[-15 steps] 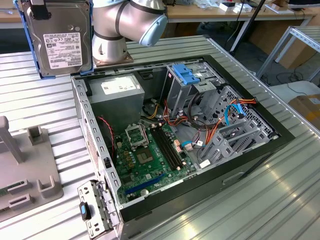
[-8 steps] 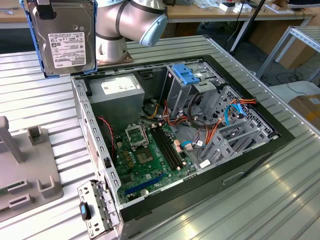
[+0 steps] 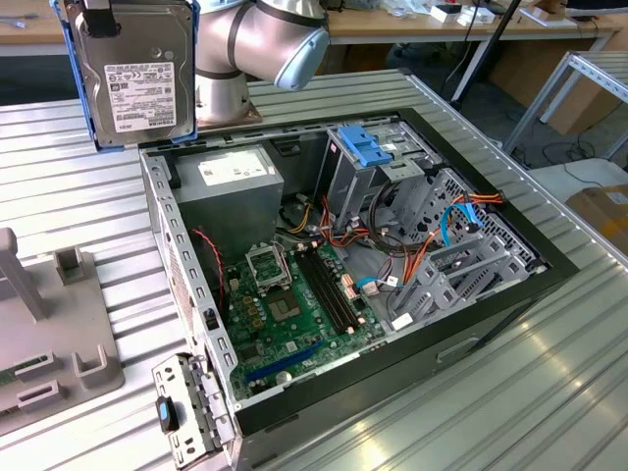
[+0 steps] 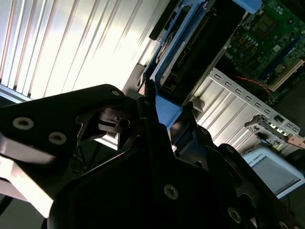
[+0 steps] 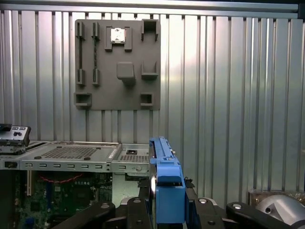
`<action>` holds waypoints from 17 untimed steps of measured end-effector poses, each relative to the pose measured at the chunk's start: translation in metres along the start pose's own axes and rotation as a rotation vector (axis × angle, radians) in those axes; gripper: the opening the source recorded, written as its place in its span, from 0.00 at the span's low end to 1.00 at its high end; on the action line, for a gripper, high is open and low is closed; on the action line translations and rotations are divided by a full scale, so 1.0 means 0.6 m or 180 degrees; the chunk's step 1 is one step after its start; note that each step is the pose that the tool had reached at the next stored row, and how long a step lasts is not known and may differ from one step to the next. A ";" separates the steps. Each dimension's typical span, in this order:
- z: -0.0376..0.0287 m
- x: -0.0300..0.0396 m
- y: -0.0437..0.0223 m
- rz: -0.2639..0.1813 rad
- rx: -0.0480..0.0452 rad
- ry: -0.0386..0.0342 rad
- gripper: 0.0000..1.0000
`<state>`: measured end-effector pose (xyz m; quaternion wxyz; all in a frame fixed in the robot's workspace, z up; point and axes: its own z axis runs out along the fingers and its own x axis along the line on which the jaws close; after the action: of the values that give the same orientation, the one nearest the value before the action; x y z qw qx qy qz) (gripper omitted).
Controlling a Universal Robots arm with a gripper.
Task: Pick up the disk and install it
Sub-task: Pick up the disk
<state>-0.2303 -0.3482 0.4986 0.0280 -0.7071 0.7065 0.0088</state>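
Fingers (image 5: 144,212), first wrist view: closed on the disk (image 5: 164,176), one dark pad either side of its blue rail. We see the disk edge-on, close to the metal edge of the open case (image 5: 71,152). A grey fixture plate (image 5: 116,67) lies on the ribbed surface (image 5: 238,95), well apart from the case. The disk's lower part is hidden among the fingers.

Exterior view: the disk (image 3: 137,83) hangs in the air with its label facing out, above and just outside the case (image 3: 461,339) at the corner nearest the power-supply box (image 3: 231,177). We judge the pick-up done and the installation not yet done, as the disk sits in no bay. The drive cage (image 3: 471,265) is at the end of the case away from the disk, with cables (image 3: 412,260) beside it. We cannot tell whether a slot is free. The grasp is cut off at the frame edge.

Second wrist view: the black wrist housing (image 4: 143,181) blocks much. The disk (image 4: 174,52) shows as a blue-edged sliver, with the motherboard (image 4: 271,33) inside the case beyond it. Finger contact is lost in shadow.
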 end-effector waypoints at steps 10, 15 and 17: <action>0.001 0.000 -0.025 -0.0001 0.0000 0.0000 0.37; 0.002 -0.001 -0.057 0.0000 0.0000 0.0000 0.37; 0.002 -0.001 -0.063 -0.0001 0.0000 0.0000 0.37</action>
<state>-0.1925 -0.3476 0.4986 0.0280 -0.7071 0.7065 0.0088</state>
